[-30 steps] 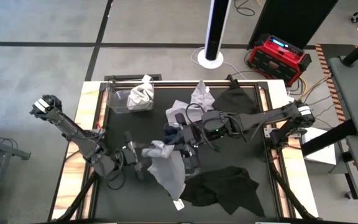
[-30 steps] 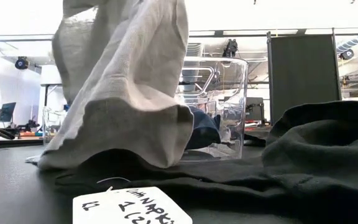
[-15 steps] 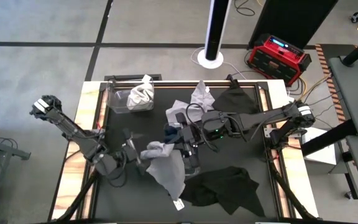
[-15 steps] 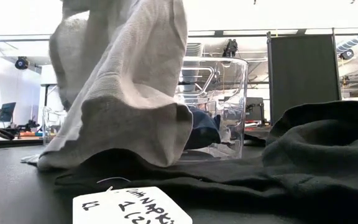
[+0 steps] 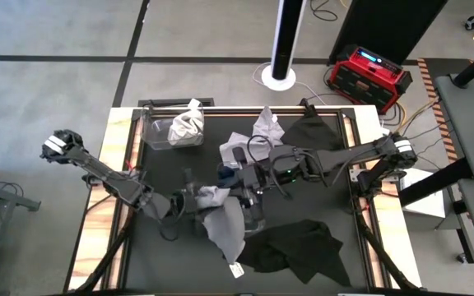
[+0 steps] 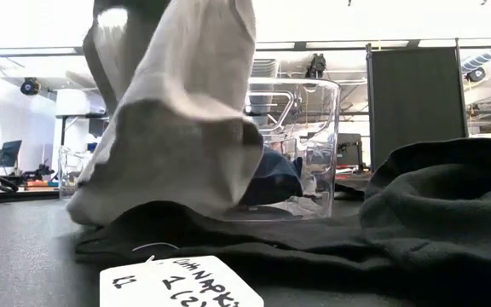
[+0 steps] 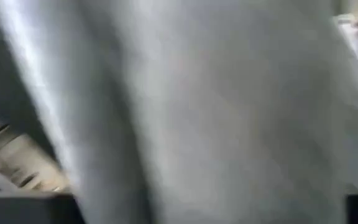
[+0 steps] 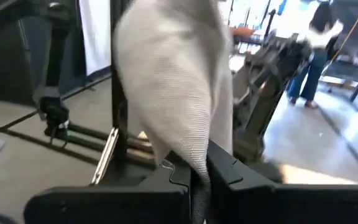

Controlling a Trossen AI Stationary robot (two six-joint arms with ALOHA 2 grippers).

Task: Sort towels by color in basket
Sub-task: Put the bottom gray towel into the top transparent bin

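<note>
Grey towel [image 5: 220, 218] hangs limp and light, pinched by your right gripper [image 5: 239, 196]; left fingers [image 5: 189, 200] can't be judged, so take its loose corner.

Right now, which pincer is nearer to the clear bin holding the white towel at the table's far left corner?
Left. The left pincer sits toward the table's middle, nearer the clear bin. The right pincer is farther to the right, pinching the grey towel.

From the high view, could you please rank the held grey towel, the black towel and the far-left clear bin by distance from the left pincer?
1. Grey towel: at the left pincer.
2. Black towel: front right.
3. Clear bin: far-left corner.
</note>
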